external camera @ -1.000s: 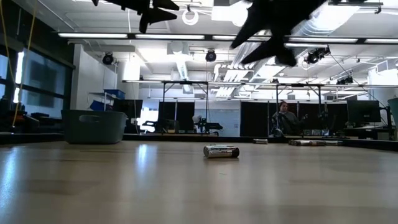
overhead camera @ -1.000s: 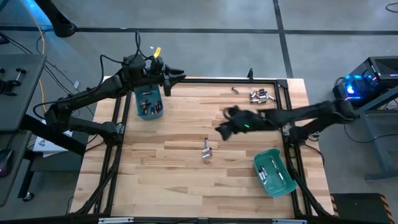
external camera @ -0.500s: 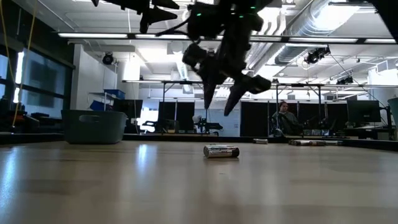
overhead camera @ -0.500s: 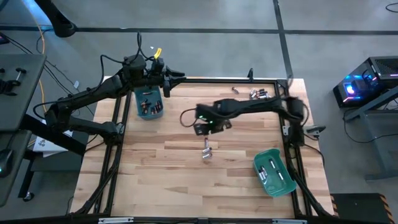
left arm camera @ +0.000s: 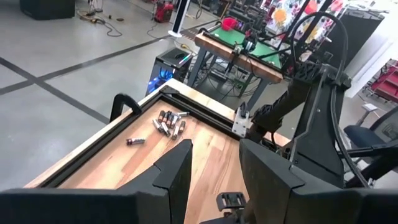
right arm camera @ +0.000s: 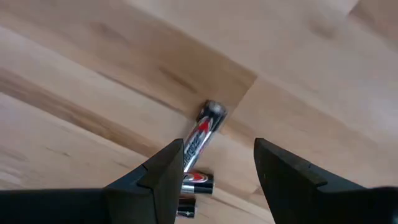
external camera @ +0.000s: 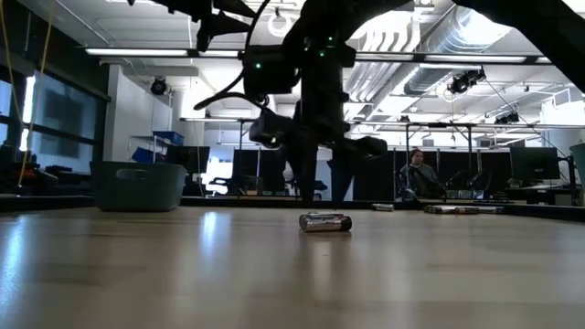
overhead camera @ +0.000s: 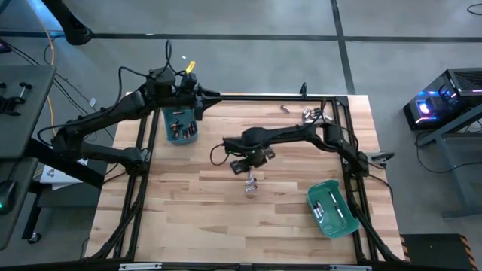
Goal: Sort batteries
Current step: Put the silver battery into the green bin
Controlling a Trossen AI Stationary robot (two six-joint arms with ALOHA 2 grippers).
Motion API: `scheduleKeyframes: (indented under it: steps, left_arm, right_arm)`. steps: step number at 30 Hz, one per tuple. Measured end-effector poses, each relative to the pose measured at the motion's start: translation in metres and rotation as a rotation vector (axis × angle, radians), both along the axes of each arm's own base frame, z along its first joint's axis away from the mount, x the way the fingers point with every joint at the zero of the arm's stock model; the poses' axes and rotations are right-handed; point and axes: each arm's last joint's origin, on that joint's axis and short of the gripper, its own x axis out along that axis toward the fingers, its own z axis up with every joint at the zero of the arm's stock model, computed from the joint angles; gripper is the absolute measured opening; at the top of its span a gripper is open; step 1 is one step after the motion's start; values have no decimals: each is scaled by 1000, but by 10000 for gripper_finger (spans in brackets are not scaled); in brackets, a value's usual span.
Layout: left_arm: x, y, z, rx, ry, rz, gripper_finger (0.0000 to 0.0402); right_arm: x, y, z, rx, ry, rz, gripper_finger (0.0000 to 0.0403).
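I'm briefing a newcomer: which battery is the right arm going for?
On the wooden table, look at mid-table, just below the right end effector. The silver battery with red marking lies there beside another cell, far from the pile at the back edge.

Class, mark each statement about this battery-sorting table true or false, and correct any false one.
1. The right end effector hangs open over the batteries at mid-table. True.
2. The left end effector is beside the teal bin at the table's far edge. True.
3. Both teal bins are empty. False: each holds batteries.
4. The right end effector grips a battery. False: its fingers are open, and the batteries lie on the table.
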Motion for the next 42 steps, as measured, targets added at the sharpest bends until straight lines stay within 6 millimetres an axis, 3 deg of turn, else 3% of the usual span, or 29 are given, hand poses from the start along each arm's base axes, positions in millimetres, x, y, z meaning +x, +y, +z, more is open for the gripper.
scheduleKeyframes:
  steps: [7,16,19,22,24,28,33,35,42]
  left_arm:
    - [-2,-1,0,-3,6,3,129]
    - [-2,-1,1,-1,5,9,129]
    - [-2,-1,1,2,1,9,129]
    - [-2,-1,3,11,-14,11,129]
    - [-1,0,4,17,-25,11,129]
    - [-2,1,4,21,-29,21,129]
    - [-2,1,4,26,-27,43,129]
    - [-2,2,5,35,-27,78,129]
    - [-1,4,12,151,-64,110,129]
  right_arm:
    - [-1,1,-15,39,-28,11,171]
    - [-12,-6,-35,3,-34,96,55]
    - [-13,-7,-28,-21,-56,172,17]
    - [-18,-8,-9,-115,-75,187,23]
    - [-25,-8,15,-162,-96,185,28]
    - [-55,13,89,-225,-194,275,16]
    - [-100,36,137,-220,-310,404,15]
    - [-125,42,143,-150,-359,391,15]
    - [-215,76,119,137,-416,90,15]
